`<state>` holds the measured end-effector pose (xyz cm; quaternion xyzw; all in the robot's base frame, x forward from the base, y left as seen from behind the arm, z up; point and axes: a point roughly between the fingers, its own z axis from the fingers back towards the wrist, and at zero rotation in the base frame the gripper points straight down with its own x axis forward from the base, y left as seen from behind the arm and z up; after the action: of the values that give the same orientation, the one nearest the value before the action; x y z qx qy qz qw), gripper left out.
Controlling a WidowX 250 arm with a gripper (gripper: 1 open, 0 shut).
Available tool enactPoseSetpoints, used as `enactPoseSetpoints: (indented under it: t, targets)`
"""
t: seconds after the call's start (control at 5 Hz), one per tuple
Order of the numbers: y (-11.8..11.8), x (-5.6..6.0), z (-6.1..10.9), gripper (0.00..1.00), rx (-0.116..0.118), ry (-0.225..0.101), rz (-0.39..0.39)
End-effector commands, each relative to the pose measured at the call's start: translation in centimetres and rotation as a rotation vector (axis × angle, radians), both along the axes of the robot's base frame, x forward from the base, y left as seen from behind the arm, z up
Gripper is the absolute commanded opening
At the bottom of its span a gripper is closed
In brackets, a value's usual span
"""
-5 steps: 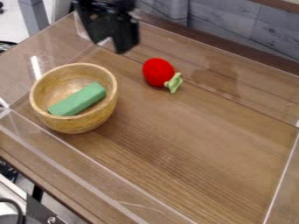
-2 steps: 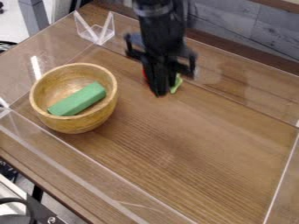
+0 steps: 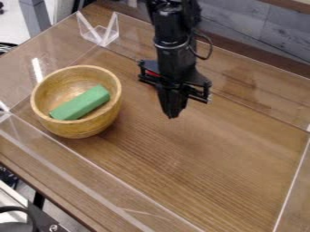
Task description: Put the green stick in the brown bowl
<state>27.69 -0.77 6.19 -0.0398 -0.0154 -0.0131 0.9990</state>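
Wooden table (image 3: 206, 172) boxed in by clear acrylic walls (image 3: 72, 195) on all sides; low front wall runs diagonally lower left, taller panels at the back. Wide bare wood right of and in front of the arm, nothing loose there. Brown bowl (image 3: 49, 116) sits left, close to the left and front wall. Green stick (image 3: 80, 102) lies flat inside the bowl, angled, one end up against the bowl's far-right inner wall. Gripper (image 3: 173, 111) points straight down right of the bowl, tip at or just above the wood, contact hard to judge. Fingers are pressed together into one dark point, nothing visible between them. Stick is well apart from the fingers, off to their left, bowl rim between. Arm's upper part cut off by top edge. Black body hides the tabletop directly behind it.
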Motion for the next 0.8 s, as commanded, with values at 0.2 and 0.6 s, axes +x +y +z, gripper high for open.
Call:
enactPoseSetpoints:
  t: [0.2, 0.6]
  targets:
    - [0.6, 3.1, 1.7, 0.0, 0.016, -0.038, -0.062]
    - [1.7, 3.7, 2.3, 0.0, 0.024, -0.029, -0.096]
